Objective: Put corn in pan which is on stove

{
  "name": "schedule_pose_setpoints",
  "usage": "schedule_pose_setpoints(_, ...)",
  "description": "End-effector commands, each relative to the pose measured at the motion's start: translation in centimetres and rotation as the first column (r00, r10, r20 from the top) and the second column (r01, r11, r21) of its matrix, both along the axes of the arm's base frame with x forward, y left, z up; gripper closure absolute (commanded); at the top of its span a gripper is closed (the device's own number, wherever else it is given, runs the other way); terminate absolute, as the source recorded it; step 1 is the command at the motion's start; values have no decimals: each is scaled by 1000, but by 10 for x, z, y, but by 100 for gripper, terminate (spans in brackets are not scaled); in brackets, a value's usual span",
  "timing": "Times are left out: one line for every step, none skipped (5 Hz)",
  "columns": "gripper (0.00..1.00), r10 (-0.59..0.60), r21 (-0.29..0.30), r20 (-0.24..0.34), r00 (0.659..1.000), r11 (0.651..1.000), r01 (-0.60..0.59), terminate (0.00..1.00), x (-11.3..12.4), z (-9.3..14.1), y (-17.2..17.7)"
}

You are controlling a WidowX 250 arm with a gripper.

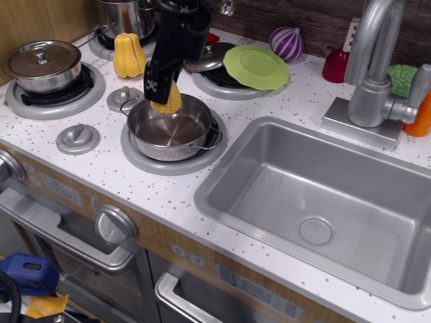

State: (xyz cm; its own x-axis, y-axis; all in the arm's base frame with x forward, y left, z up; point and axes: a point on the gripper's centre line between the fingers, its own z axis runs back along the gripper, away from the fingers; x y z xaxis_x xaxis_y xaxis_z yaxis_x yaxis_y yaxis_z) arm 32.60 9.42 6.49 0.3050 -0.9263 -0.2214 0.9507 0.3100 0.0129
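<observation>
My black gripper (163,94) is shut on the yellow corn (168,101) and holds it just above the far left part of the pan (172,128). The pan is a shallow shiny steel one with wire handles. It sits on the front right burner of the white speckled stove (101,158). Only the lower end of the corn shows below the fingers.
A lidded steel pot (42,64) stands on the left burner, a tall pot (128,15) at the back, a yellow squash (129,55) between them. A green plate (256,66) and a lid (209,57) lie behind the pan. The sink (323,202) and faucet (374,74) are right.
</observation>
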Motion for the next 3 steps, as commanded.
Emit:
schedule_pose_setpoints(0,19,4,82,996,1000,-20,0,1,23,6)
schedule_pose_setpoints(0,19,4,82,996,1000,-20,0,1,23,6)
schedule_pose_setpoints(0,19,4,82,996,1000,-20,100,1,23,6)
